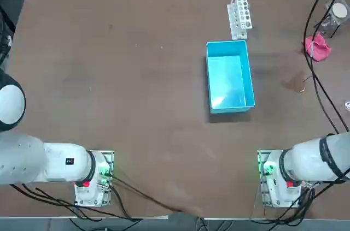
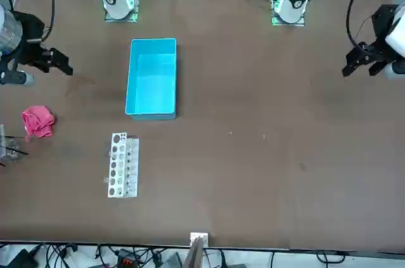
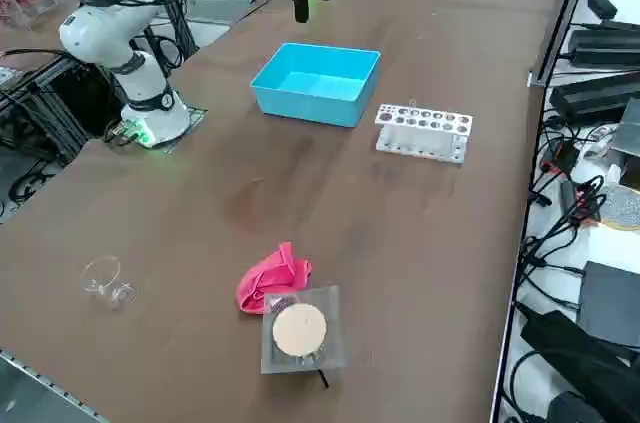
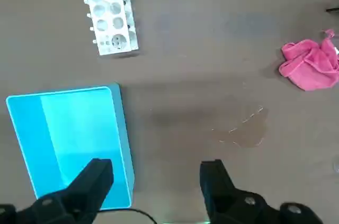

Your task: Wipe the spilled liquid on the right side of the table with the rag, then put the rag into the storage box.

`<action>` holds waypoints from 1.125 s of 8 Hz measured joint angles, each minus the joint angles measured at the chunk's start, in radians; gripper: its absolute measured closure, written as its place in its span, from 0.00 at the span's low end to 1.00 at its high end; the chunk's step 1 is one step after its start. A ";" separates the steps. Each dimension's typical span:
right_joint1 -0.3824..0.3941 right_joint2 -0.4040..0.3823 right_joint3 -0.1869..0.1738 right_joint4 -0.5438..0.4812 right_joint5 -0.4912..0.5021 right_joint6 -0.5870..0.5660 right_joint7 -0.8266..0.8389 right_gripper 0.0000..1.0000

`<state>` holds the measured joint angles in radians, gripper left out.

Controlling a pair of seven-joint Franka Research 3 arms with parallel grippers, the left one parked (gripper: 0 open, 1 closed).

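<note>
Right pincer (image 4: 156,181) agape; spilled liquid (image 4: 241,128) wrist-view plainest.

rag (image 4: 311,65): pink-red
storage box (image 4: 69,139): light blue
spilled liquid (image 4: 241,128): glossy darker brown
tabletop (image 4: 212,33): matte brown
test-tube rack (image 4: 109,11): white
gripper (image 4: 157,188): black

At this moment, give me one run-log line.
right gripper: open, raised above table | rag: untouched, far right | spill: unwiped | box: empty

Wide matte brown tabletop (image 1: 136,78) under even light, no hard shadows. Black cables (image 1: 322,94) trail over its right edge, and more cables (image 2: 126,258) bunch along the far edge. Black power bricks (image 3: 600,43) sit on a pale surface beside the tabletop.
</note>
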<state>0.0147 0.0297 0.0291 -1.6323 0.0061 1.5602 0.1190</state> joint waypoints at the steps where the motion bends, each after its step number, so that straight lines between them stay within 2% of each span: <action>1: 0.000 0.000 0.000 0.000 0.000 0.000 -0.002 0.00; 5: -0.002 0.004 -0.006 0.002 0.000 -0.018 -0.005 0.00; 9: -0.011 0.088 -0.012 0.000 -0.025 -0.045 -0.015 0.00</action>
<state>0.0033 0.1177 0.0176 -1.6325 -0.0190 1.5151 0.1035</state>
